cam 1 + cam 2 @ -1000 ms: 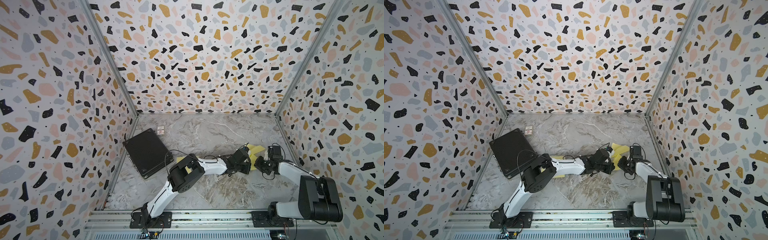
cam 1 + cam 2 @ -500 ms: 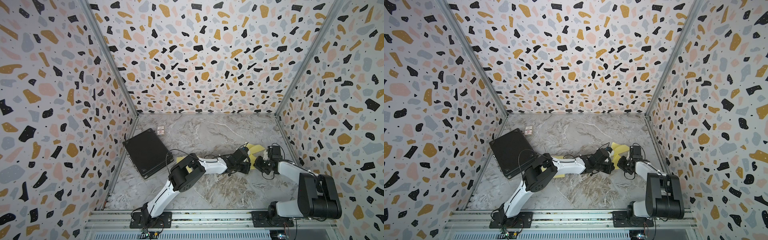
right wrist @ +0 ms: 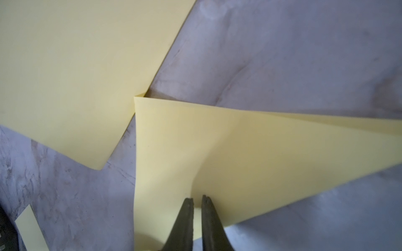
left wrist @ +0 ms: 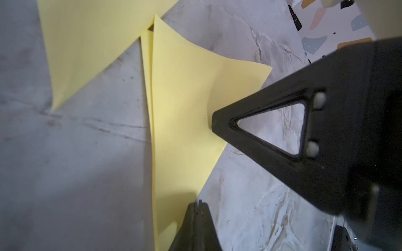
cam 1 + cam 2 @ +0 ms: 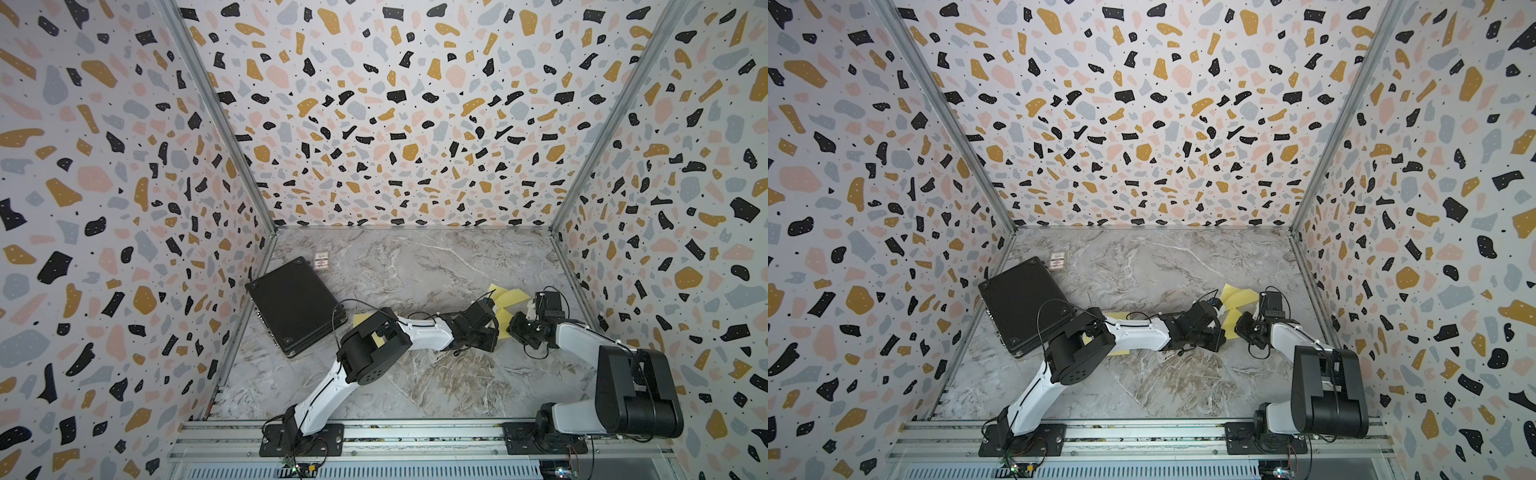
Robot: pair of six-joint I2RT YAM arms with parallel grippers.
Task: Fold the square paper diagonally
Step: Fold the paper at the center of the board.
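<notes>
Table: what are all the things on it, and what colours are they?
table: one, grey marble, floor of the booth
walls: three, speckled, around the table
black case: one, black, by the left wall
small card: one, pale with print too small to read, just behind the case
folded paper: one, yellow, between the two arms
flat paper: one, yellow, just behind the folded one
third paper: one, yellow, partly under the left arm
left end effector: one, black, shut, at the folded paper's edge
right end effector: one, black, slightly open, over the folded paper
</notes>
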